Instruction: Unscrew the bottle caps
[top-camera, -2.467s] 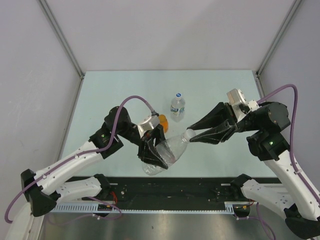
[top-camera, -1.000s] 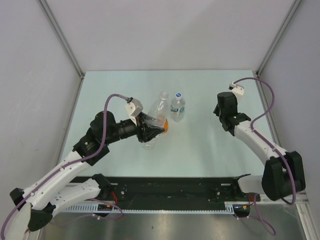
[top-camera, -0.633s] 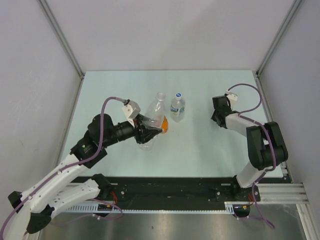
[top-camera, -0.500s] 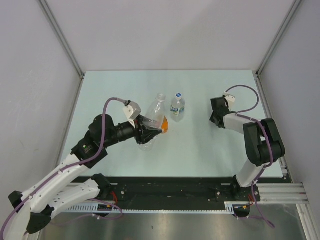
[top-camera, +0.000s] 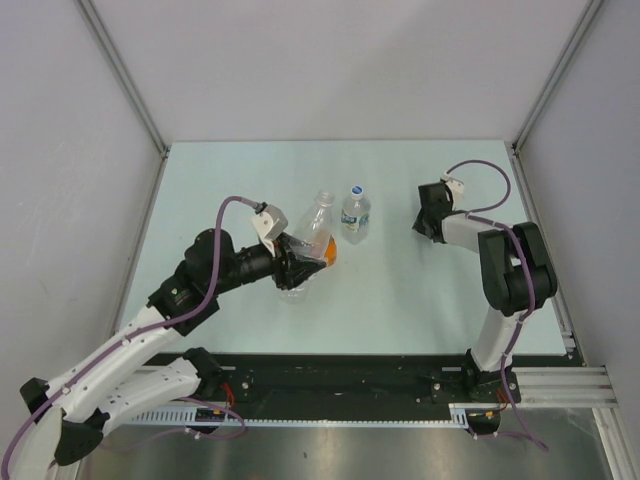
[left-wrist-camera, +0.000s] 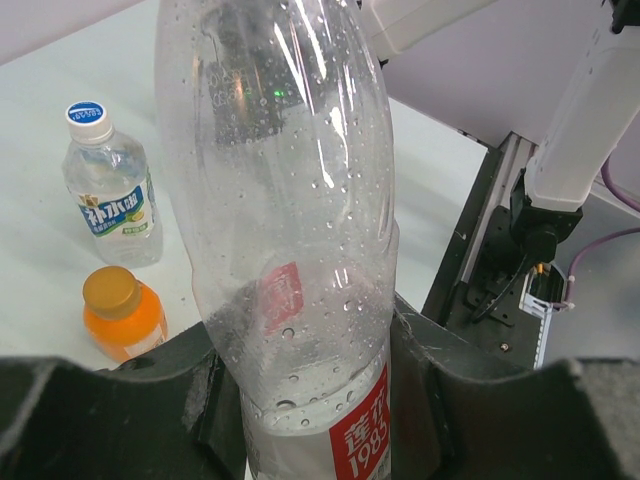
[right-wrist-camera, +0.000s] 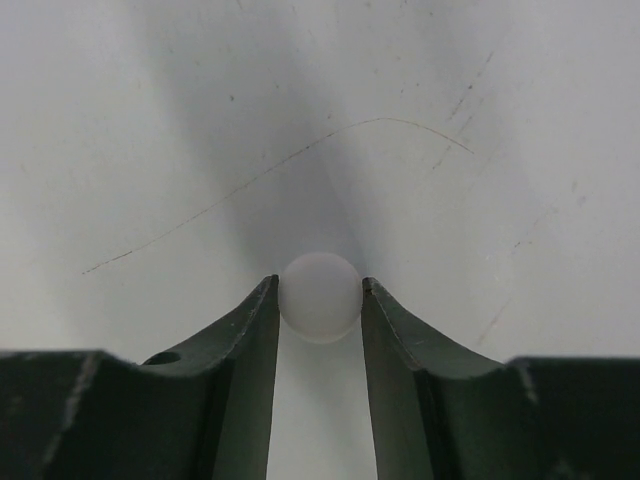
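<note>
The left gripper (left-wrist-camera: 312, 395) was clamped round the thin, probably crushable slim bottle (left-wrist-camera: 290, 230) low on its body, near centre. The right gripper (right-wrist-camera: 318, 312) pinched the light, slippery-looking whitish cap (right-wrist-camera: 319, 290) by its rim, far right.

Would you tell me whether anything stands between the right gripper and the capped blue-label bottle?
Nothing visible does: only bare table lies between the right gripper and the blue-label bottle. The gripper is not free, though; it is shut on the whitish cap.
</note>
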